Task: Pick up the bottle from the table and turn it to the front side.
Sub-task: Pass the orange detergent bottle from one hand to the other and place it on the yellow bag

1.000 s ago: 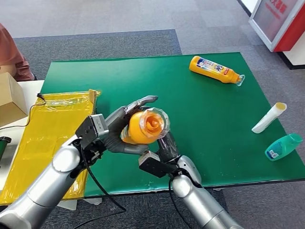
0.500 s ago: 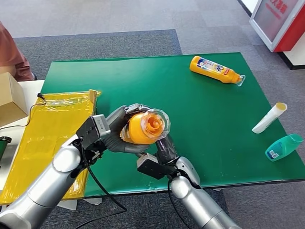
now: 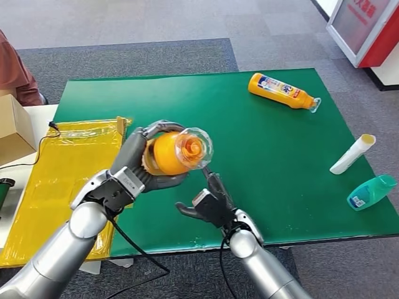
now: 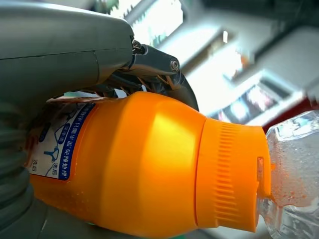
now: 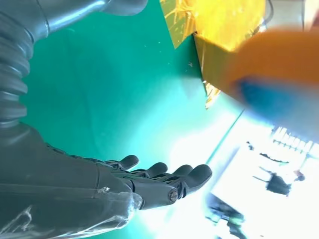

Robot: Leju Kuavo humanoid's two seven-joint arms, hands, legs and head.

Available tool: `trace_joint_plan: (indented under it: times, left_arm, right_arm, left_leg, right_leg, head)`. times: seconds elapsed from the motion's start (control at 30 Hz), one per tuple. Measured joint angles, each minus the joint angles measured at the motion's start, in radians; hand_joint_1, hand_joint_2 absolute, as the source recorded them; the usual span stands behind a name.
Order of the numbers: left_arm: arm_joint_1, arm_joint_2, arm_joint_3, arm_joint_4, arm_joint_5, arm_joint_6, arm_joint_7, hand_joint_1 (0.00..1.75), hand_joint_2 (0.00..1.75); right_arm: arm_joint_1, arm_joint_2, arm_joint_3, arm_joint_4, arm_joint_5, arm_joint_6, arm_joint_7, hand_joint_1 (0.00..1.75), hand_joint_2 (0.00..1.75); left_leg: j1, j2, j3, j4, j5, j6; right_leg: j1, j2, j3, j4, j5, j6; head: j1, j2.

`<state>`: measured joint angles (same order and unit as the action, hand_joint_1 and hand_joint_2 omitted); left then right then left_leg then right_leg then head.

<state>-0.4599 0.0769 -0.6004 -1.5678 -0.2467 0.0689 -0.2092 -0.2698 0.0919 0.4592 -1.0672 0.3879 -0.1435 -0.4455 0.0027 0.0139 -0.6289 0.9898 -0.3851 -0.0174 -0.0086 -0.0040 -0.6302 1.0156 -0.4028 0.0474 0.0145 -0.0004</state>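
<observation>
The left hand point(image 3: 141, 163) gripped the orange bottle point(image 3: 171, 152) around its body, holding it above the green table point(image 3: 264, 156) with its clear cap pointing away from the palm. Just beside and below the bottle, the right hand point(image 3: 209, 202) lay spread, fingers point(image 5: 165, 172) extended, holding nothing.

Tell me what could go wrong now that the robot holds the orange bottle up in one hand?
The orange bottle is held by the left hand alone, while the right hand hangs open below it, so a loose hold might let it drop onto the green table. Its clear cap sticks out past the fingers and could bump the right hand. If it falls, it might roll toward the yellow bag.
</observation>
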Motion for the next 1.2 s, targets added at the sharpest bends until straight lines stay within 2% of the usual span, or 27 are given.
trace_joint_plan:
  times: [0.13, 0.23, 0.33, 0.53, 0.73, 0.97, 1.2]
  left_arm:
    - [0.052, 0.004, 0.062, -0.038, -0.408, 0.242, 0.022, 1.75, 1.75]
    - [0.087, 0.011, 0.102, -0.045, -0.691, 0.365, 0.080, 1.75, 1.75]
    - [0.118, 0.017, 0.132, -0.043, -0.859, 0.414, 0.133, 1.75, 1.75]
    - [0.146, 0.029, 0.189, 0.035, -1.070, 0.420, 0.239, 1.75, 1.75]
    - [0.148, 0.033, 0.235, 0.212, -1.132, 0.402, 0.262, 1.75, 1.75]
    - [0.131, 0.027, 0.263, 0.471, -1.010, 0.322, 0.173, 1.75, 1.75]
    - [0.108, 0.007, 0.268, 0.688, -1.001, 0.302, 0.155, 1.75, 1.75]
  right_arm:
    - [0.029, 0.000, -0.078, -0.051, -0.083, 0.038, 0.010, 0.00, 1.75]
    - [0.044, 0.000, -0.126, -0.103, -0.116, 0.043, 0.016, 0.00, 1.75]
    - [0.056, 0.000, -0.164, -0.160, -0.137, 0.044, 0.022, 0.00, 1.75]
    - [0.076, 0.000, -0.213, -0.305, -0.163, 0.030, 0.023, 0.00, 1.75]
    - [0.080, -0.001, -0.226, -0.417, -0.166, 0.033, 0.036, 0.00, 1.75]
    - [0.066, 0.000, -0.220, -0.448, -0.156, 0.052, 0.055, 0.00, 1.75]
    - [0.047, 0.000, -0.204, -0.455, -0.155, 0.053, 0.056, 0.00, 1.75]
  left_leg:
    - [0.000, 0.000, 0.000, 0.000, 0.000, 0.000]
    - [0.000, 0.000, 0.000, 0.000, 0.000, 0.000]
    - [0.000, 0.000, 0.000, 0.000, 0.000, 0.000]
    - [0.000, 0.000, 0.000, 0.000, 0.000, 0.000]
    - [0.000, 0.000, 0.000, 0.000, 0.000, 0.000]
    - [0.000, 0.000, 0.000, 0.000, 0.000, 0.000]
    - [0.000, 0.000, 0.000, 0.000, 0.000, 0.000]
  right_leg:
    - [0.000, 0.000, 0.000, 0.000, 0.000, 0.000]
    - [0.000, 0.000, 0.000, 0.000, 0.000, 0.000]
    - [0.000, 0.000, 0.000, 0.000, 0.000, 0.000]
    - [0.000, 0.000, 0.000, 0.000, 0.000, 0.000]
    - [0.000, 0.000, 0.000, 0.000, 0.000, 0.000]
    - [0.000, 0.000, 0.000, 0.000, 0.000, 0.000]
    - [0.000, 0.000, 0.000, 0.000, 0.000, 0.000]
  head:
    - [0.000, 0.000]
    - [0.000, 0.000]
    - [0.000, 0.000]
    - [0.000, 0.000]
    - [0.000, 0.000]
    - [0.000, 0.000]
    - [0.000, 0.000]
